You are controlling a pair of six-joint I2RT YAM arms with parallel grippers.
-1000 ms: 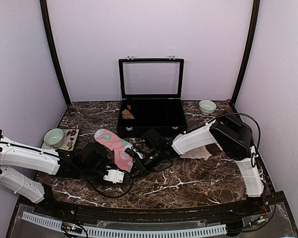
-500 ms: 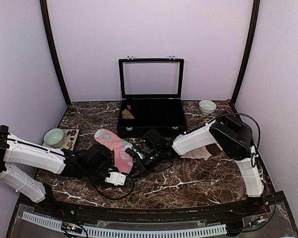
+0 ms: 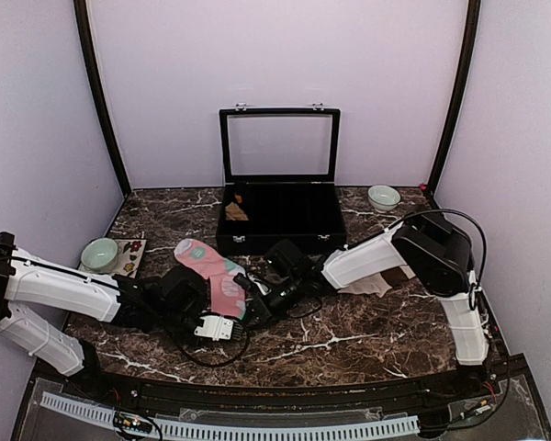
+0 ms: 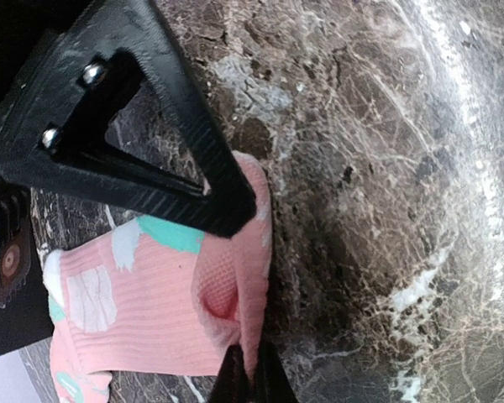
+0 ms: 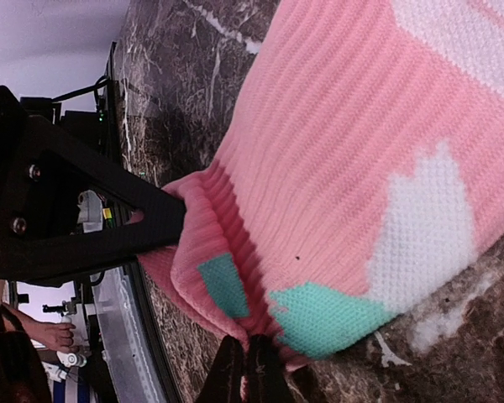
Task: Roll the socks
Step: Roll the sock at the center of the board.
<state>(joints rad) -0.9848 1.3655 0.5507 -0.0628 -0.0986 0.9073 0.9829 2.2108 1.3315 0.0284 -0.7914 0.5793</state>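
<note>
The pink sock with mint-green and white patches lies flat in front of the black case, its near end between my two grippers. My left gripper is shut on that end's raised pink edge; in its own view its tips pinch the fabric. My right gripper is shut on the same end beside a mint patch, and its tips clamp the fold. The cream-beige sock lies under the right arm and is largely hidden.
An open black case stands at the back centre, with a tan-brown bundle in its left compartment. A mint bowl sits on a patterned mat at the left. A small bowl is at the back right. Cables loop near the grippers.
My left arm has dipped slightly at the sock's near end, and its gripper has shut on the fabric edge. The right arm has barely moved and keeps its grip.
</note>
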